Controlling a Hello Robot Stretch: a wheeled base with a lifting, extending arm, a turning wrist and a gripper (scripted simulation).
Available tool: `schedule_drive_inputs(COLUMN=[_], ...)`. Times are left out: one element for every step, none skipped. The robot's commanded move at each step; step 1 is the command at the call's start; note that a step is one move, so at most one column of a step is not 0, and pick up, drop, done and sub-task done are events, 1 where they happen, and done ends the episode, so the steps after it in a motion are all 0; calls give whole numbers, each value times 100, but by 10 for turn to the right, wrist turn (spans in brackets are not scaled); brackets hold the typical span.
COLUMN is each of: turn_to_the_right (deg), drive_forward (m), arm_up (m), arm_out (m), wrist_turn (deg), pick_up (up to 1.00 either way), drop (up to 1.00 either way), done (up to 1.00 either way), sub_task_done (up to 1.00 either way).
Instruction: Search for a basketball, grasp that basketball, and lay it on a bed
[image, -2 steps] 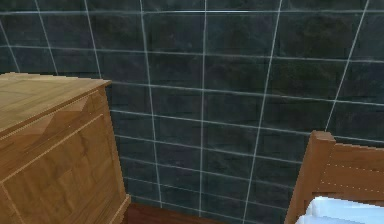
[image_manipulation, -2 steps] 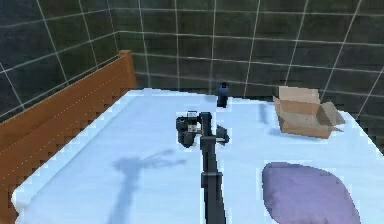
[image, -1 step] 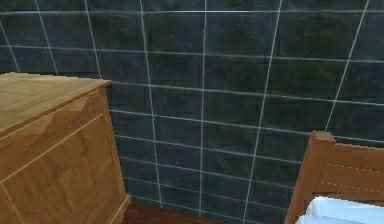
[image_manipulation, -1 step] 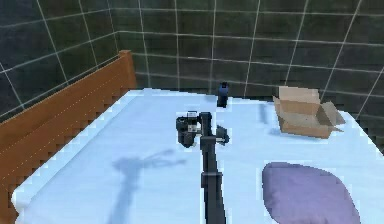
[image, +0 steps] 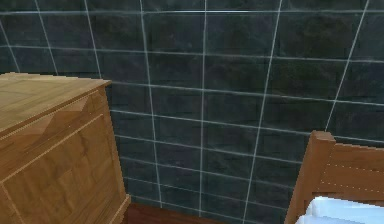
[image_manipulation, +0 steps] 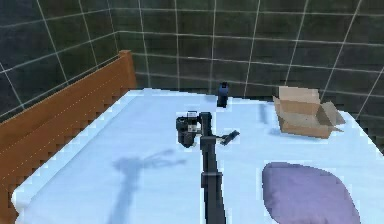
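Note:
The dark arm bar (image_manipulation: 210, 185) rises from the bottom edge of the arm side view and reaches out above a bed with a pale blue sheet (image_manipulation: 120, 150). At its far end is the gripper (image_manipulation: 187, 129), a dark rounded mass over the middle of the sheet. I cannot tell whether it holds anything. The bed's wooden headboard (image_manipulation: 70, 115) runs along the arm side view's left. A corner of that wooden frame (image: 335, 170) with pale sheet shows at the forward view's lower right.
An open cardboard box (image_manipulation: 305, 110) lies on the bed's far right, with a small dark object (image_manipulation: 223, 95) standing left of it. A purple pillow (image_manipulation: 310, 195) lies at the near right. A wooden cabinet (image: 55, 150) stands against the dark tiled wall (image: 230, 80).

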Motion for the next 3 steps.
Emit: schedule_drive_inputs(turn_to_the_right=[0,0,0], drive_forward=[0,0,0], arm_up=[10,0,0], arm_out=[0,-8,0], wrist_turn=[0,0,0], pick_up=[0,0,0], drop=[0,0,0], done=[0,0,100], sub_task_done=[0,0,0])
